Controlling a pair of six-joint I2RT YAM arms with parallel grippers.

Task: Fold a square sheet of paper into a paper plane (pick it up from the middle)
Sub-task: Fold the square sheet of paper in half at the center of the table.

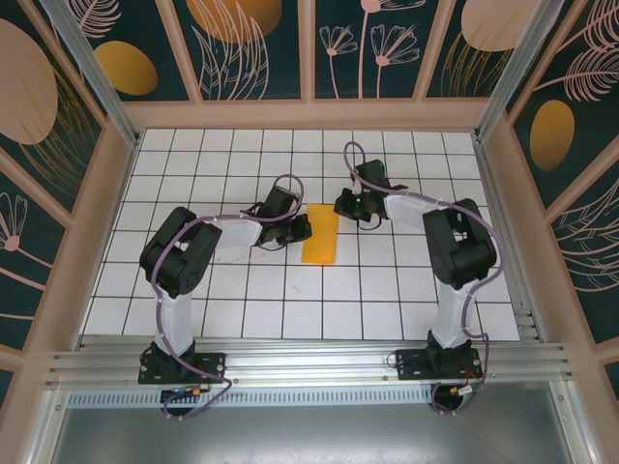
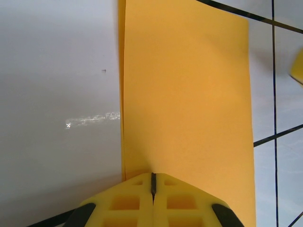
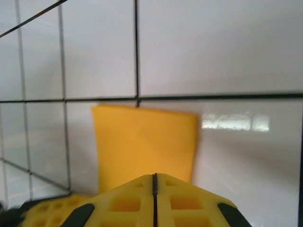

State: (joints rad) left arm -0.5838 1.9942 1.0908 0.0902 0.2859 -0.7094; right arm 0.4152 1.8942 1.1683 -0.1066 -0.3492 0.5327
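Both hands are seen clenched, their yellow fingers pressed together so that only a thin dark seam is left between them. The left hand is placed at the left long edge of the square sheet of paper, and in its own wrist view the closed tips are set over the near edge of the sheet; no paper is seen between the fingers, and whether they press on it cannot be told. The right hand is held just beside the far right corner of the sheet, and from its wrist camera the shut tips are seen in front of the paper, with contact not discernible. The sheet is thin, plain and orange-yellow, and it is folded in half into a narrow rectangle that lies flat, its long sides running away from the arm bases. Along its left side in the left wrist view a slim strip of the lower layer is exposed beside the upper one, so two layers can be made out. Its faces are smooth and unmarked, with straight edges and square corners. The sheet is located near the middle of the white surface, which is ruled with dark grid lines and glossy enough for glare to be reflected. Around the surface, pale wooden frames and dark teal wall panels painted with leaf and flower shapes are set.
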